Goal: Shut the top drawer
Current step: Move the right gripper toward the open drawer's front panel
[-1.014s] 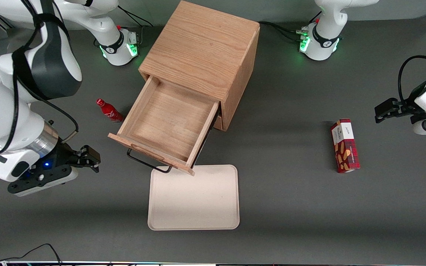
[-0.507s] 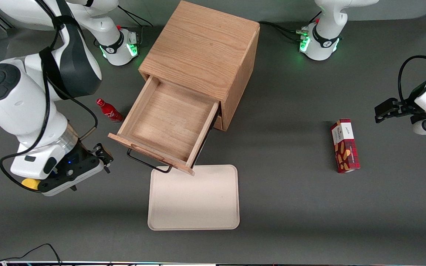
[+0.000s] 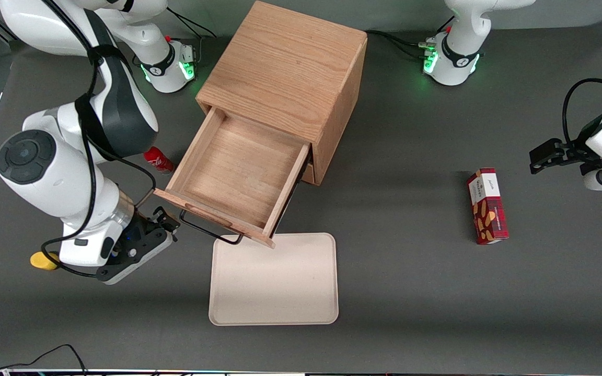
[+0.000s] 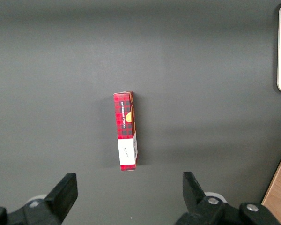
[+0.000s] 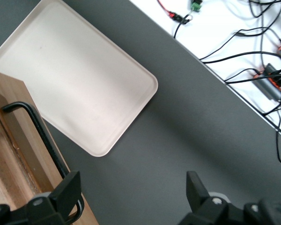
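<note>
Front view shows the top drawer (image 3: pixel 233 180) pulled fully out of the oak cabinet (image 3: pixel 285 73), its front overhanging a beige tray (image 3: pixel 275 282). The gripper (image 3: pixel 168 223), fingers spread and holding nothing, sits just beside the black handle (image 3: pixel 209 230), seemingly placed to push. Right wrist view alone shows cables past the table edge

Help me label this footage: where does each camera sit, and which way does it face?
Front view: high above the table, looking down on the open light-oak top drawer, beige tray and right arm's gripper.
Left wrist view: on the parked arm, facing down at the red plaid box; its fingers show.
Right wrist view: on the working arm, facing the drawer's black wire handle and tray; its open fingers show.
Front and right wrist views share tray and handle.
</note>
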You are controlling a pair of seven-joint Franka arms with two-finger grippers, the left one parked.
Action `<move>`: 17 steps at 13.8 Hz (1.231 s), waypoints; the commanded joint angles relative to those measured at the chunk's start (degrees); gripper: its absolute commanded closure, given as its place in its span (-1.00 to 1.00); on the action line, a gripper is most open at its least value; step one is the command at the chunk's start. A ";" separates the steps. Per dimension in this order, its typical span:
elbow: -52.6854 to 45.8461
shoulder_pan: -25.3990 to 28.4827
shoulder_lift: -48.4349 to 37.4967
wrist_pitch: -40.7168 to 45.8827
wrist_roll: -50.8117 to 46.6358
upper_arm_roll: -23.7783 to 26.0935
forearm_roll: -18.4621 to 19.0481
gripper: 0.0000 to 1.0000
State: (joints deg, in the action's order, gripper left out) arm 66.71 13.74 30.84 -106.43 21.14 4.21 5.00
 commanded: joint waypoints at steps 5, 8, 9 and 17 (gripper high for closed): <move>0.52 -0.03 1.07 1.40 6.19 1.49 -1.22 -1.00; 0.97 -0.12 1.51 1.40 6.10 2.38 -1.31 -1.00; 1.06 -0.12 1.94 1.40 6.10 2.38 -1.40 -1.00; 1.76 -0.12 4.05 1.31 6.10 3.96 -1.49 -1.00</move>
State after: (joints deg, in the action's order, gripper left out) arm 68.48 13.85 34.54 -105.43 25.86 7.50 4.55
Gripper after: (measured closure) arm 0.000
